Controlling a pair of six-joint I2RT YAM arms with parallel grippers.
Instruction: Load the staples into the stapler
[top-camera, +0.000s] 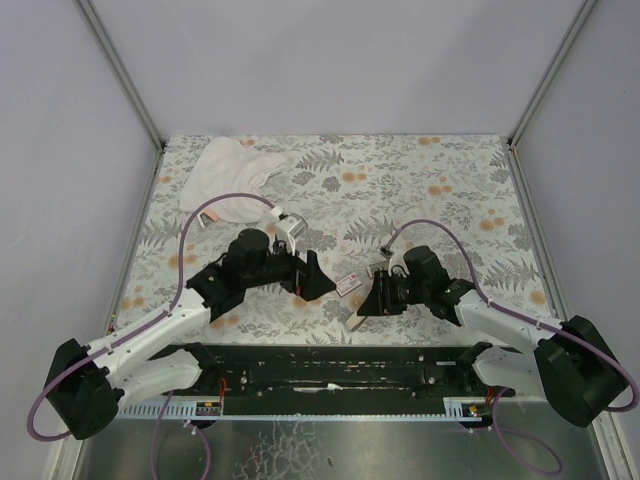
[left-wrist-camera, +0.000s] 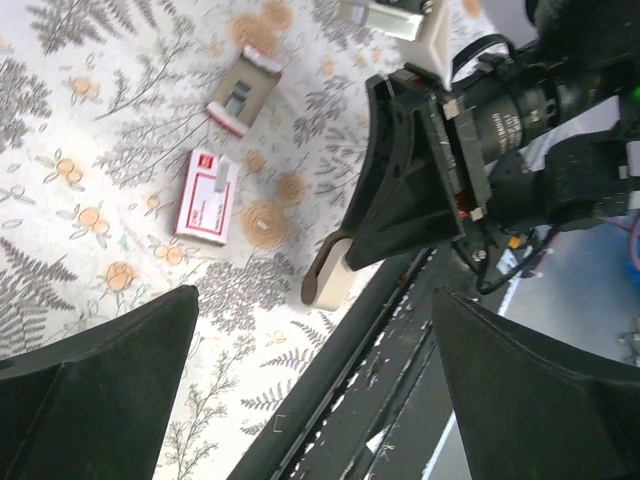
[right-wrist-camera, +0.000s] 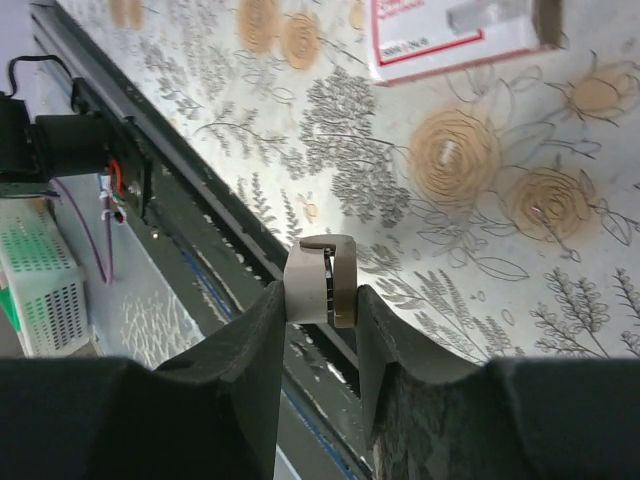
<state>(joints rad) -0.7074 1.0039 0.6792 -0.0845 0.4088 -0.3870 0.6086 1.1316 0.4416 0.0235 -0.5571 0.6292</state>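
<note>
The red staples box (top-camera: 348, 284) with its pale label lies flat on the floral mat between the two grippers. It also shows in the left wrist view (left-wrist-camera: 205, 195) and in the right wrist view (right-wrist-camera: 450, 35). A thin grey strip (left-wrist-camera: 222, 172) rests on its top. My right gripper (top-camera: 366, 300) is shut on the pinkish-tan stapler (right-wrist-camera: 305, 285) and holds it above the mat's near edge. The stapler also shows in the left wrist view (left-wrist-camera: 330, 272). My left gripper (top-camera: 315, 275) is open and empty, left of the box, with its fingers (left-wrist-camera: 100, 390) wide apart.
A small tan open box part with red ends (left-wrist-camera: 243, 92) lies on the mat beyond the red box. A white cloth (top-camera: 235, 170) lies at the back left. The black base rail (top-camera: 330, 370) runs along the near edge. Grey walls enclose the table.
</note>
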